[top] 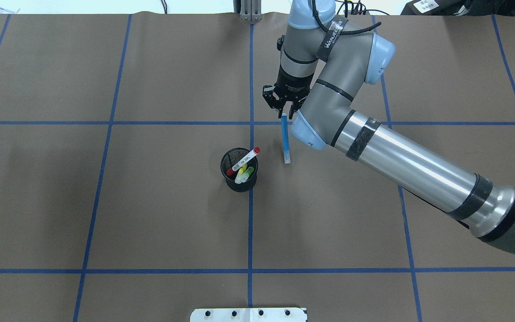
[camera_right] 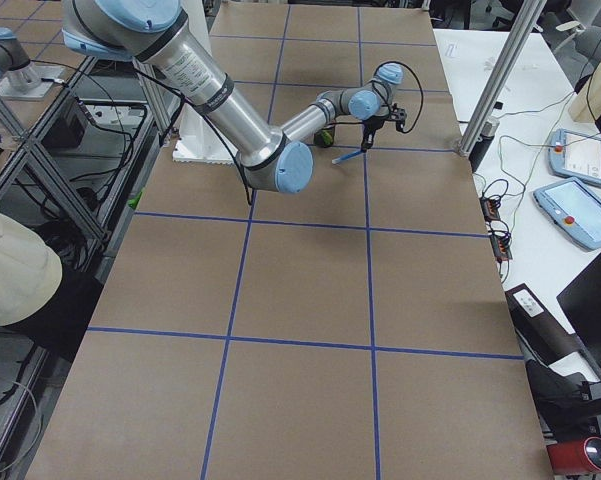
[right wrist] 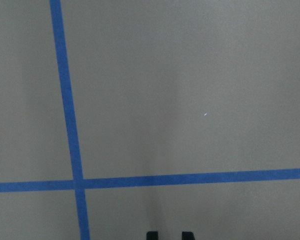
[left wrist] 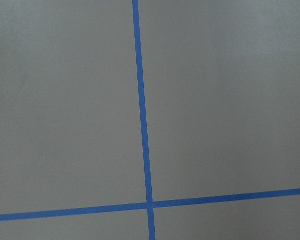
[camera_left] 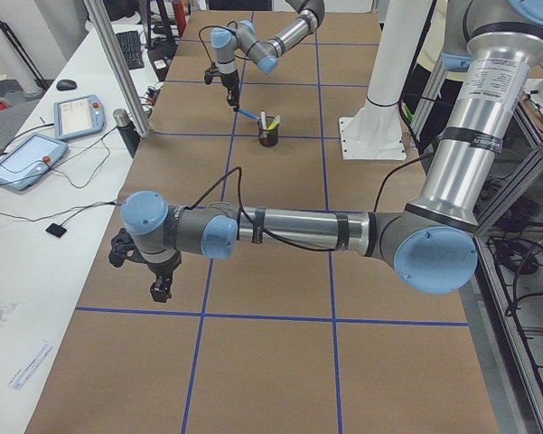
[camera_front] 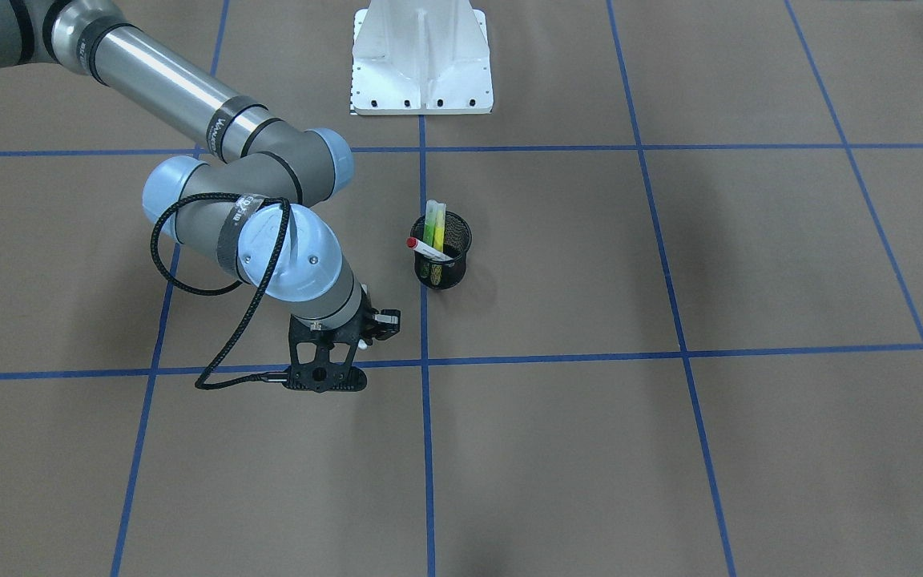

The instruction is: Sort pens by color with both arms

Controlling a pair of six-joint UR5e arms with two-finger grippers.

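My right gripper [top: 284, 111] hangs over the table's middle, beyond and to the right of the black mesh cup [top: 239, 170]. It is opening at the upper end of the blue pen [top: 286, 139]. The pen slants down toward the robot, pale cap lowest, near the table. The white pen with red ends [top: 245, 160], the yellow pen [top: 241, 175] and the green pen [top: 248, 171] stand in the cup. In the right wrist view two fingertips [right wrist: 151, 234] stand close together; the pen does not show there. My left gripper [camera_left: 160, 287] shows only in the exterior left view, low over the table's left end; I cannot tell if it is open.
Brown paper with a blue tape grid [top: 250, 270] covers the table. The white pedestal base [camera_front: 421, 64] stands at the robot's side. A side table with tablets [camera_left: 23, 158] and a metal post [camera_left: 117, 72] runs along the far edge.
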